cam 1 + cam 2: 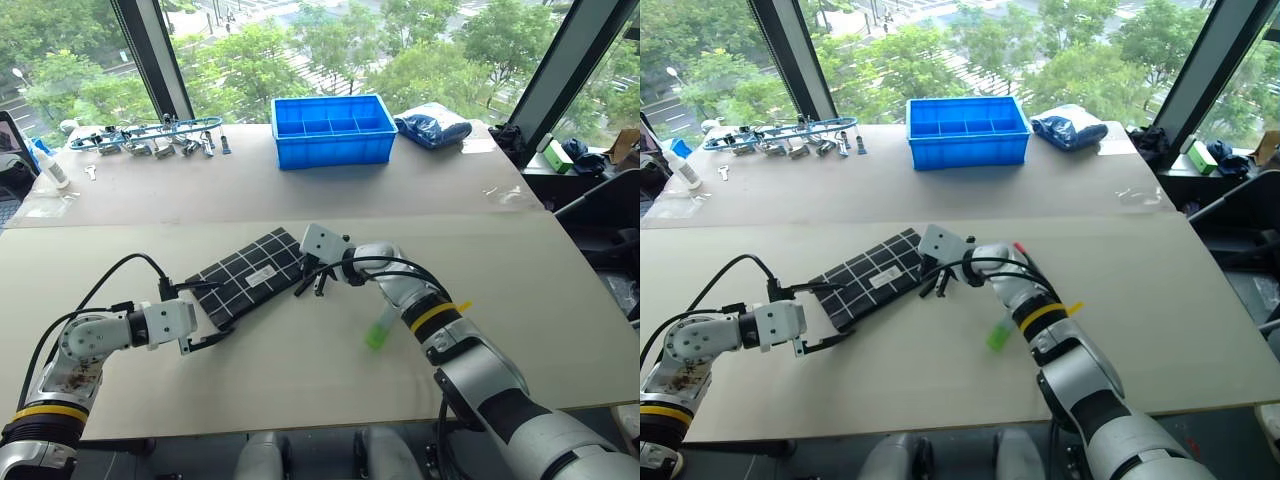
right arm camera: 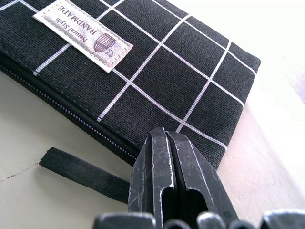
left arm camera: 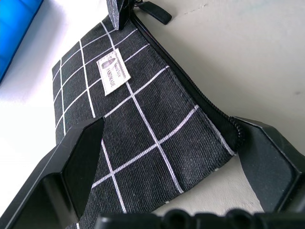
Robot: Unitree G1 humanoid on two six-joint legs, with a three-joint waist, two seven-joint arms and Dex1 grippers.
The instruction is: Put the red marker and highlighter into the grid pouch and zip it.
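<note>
The grid pouch [image 1: 250,272] lies flat on the near table, black with white lines and a white label [image 2: 83,39]. My left gripper [image 1: 222,310] is open, its fingers [image 3: 81,152] on either side of the pouch's near-left corner. At the other end, my right gripper [image 1: 308,287] is shut, with its tips [image 2: 165,138] at the zipper edge. The black pull tab [image 2: 81,174] lies loose on the table beside them. The light-green highlighter [image 1: 378,330] rests on the table, partly hidden under my right forearm. A red end of the red marker [image 1: 1018,246] peeks out behind that forearm.
A blue divided bin [image 1: 332,130] and a blue bag [image 1: 432,125] stand on the far table. Metal tools [image 1: 150,140] and a white bottle [image 1: 50,165] are at the far left. A seam [image 1: 480,213] separates the two tabletops.
</note>
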